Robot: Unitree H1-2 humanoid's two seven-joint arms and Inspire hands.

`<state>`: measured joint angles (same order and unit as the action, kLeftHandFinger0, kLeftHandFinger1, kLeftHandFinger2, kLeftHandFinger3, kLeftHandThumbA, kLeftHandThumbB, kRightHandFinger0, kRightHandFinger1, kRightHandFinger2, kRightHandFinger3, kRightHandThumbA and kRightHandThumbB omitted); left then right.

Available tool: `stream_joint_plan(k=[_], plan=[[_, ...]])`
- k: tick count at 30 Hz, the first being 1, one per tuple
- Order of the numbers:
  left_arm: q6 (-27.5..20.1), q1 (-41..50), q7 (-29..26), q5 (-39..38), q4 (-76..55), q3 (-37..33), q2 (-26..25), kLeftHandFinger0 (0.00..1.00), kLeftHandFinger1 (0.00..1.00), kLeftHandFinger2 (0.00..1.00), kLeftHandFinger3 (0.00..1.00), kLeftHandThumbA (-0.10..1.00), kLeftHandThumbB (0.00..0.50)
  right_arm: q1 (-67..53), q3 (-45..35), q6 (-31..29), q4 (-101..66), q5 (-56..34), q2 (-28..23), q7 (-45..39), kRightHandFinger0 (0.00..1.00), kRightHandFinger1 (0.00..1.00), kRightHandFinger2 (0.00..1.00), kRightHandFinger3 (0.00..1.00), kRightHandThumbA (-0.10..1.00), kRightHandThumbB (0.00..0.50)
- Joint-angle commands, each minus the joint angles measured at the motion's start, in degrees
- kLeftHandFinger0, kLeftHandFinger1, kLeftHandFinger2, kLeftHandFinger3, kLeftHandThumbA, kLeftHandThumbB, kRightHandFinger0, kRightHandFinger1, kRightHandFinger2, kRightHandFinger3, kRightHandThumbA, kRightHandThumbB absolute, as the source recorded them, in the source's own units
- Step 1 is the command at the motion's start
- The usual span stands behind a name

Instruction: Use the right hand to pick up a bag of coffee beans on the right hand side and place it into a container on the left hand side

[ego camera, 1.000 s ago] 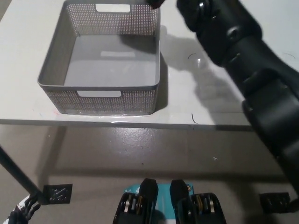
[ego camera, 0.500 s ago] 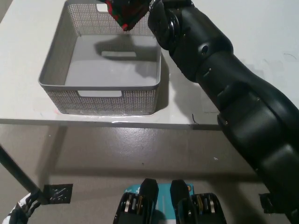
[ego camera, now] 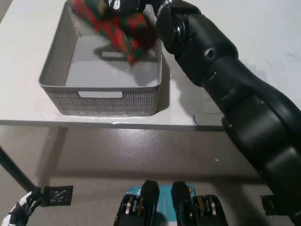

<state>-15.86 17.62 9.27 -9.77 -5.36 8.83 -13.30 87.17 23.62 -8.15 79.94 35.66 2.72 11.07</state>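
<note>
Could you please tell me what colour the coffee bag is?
Red and green, in a blurred pattern; the coffee bag shows in the head view, over the basket.

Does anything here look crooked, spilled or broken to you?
Nothing looks spilled or broken. The red and green patterned bag hangs tilted over the grey perforated basket, held at its top by the black right hand; it is not lying flat inside. The white left hand rests low at the lower left.
</note>
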Motion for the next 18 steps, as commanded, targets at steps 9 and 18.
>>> stream_joint_plan(k=[9,18], plan=[[0.08,-0.24,0.57,0.82,-1.79,-0.33,-1.14,1.0,1.0,1.0,1.0,1.0,0.212,4.4,-0.09,1.33,-3.0,-2.24,-4.11,-6.23,1.0,1.0,1.0,1.0,1.0,0.5],[0.36,-0.31,0.86,0.61,-1.95,-0.33,-1.47,1.0,1.0,1.0,1.0,1.0,0.223,3.68,-5.14,-1.19,-10.13,-7.12,-9.08,-7.92,1.0,1.0,1.0,1.0,1.0,0.451]])
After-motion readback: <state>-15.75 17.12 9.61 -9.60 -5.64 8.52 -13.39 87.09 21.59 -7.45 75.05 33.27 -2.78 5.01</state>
